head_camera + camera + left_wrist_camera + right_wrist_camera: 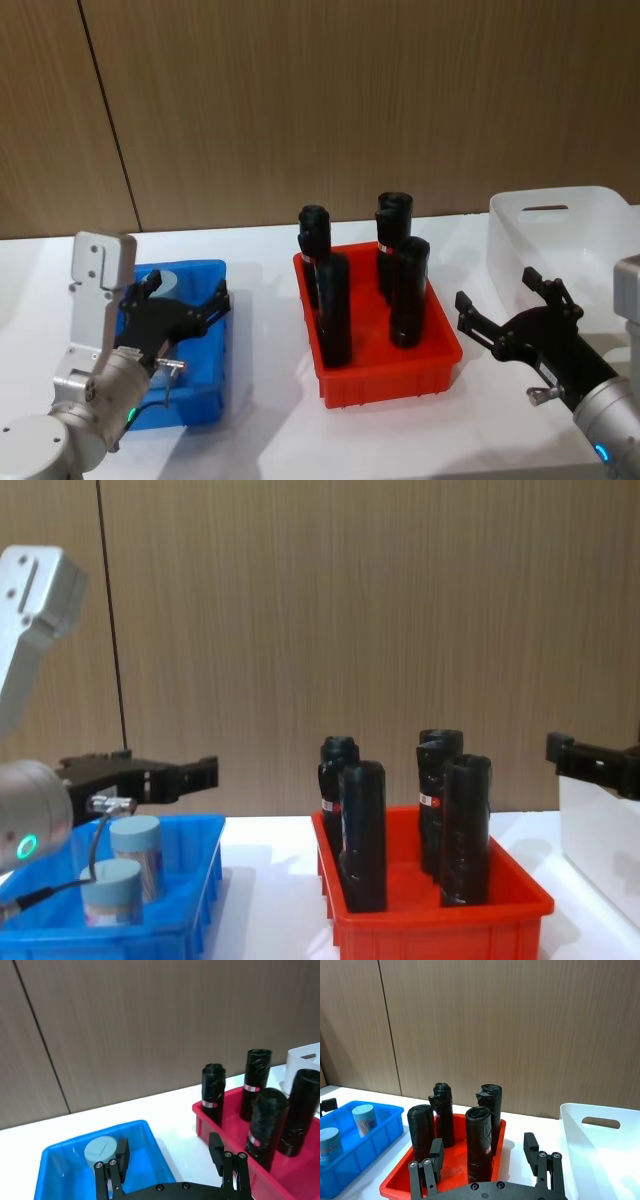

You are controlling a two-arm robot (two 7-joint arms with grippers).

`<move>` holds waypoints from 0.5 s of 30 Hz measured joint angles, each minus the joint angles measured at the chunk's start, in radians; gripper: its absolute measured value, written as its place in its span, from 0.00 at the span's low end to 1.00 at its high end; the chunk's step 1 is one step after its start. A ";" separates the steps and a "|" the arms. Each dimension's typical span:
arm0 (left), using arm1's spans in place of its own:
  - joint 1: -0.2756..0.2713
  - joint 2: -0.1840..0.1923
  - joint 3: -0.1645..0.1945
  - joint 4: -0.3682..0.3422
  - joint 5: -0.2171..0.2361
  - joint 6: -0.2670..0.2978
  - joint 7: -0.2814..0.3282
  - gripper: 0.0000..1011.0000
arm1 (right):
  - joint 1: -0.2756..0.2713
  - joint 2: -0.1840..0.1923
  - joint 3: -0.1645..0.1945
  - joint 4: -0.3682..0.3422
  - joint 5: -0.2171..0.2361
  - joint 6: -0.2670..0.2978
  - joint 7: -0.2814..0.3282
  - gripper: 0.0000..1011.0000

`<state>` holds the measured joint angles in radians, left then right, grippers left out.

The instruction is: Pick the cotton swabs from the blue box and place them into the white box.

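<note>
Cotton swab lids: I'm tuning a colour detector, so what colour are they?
Pale blue-grey; the chest view shows the cotton swabs best, in the blue box.

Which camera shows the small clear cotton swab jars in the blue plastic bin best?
The chest view: both cotton swab jars stand side-on in the blue bin. The right wrist view shows both farther off; the left wrist view one lid; the head view a lid behind the left gripper.
</note>
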<state>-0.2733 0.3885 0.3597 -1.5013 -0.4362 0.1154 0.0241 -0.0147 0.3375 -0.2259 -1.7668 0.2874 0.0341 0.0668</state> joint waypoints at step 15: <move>-0.049 -0.027 -0.025 0.121 -0.070 0.054 0.022 0.99 | 0.000 0.000 0.000 0.000 0.000 0.000 0.000 0.99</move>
<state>-0.3224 0.3613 0.3342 -1.3805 -0.5058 0.1689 0.0459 -0.0146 0.3374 -0.2259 -1.7668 0.2873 0.0340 0.0668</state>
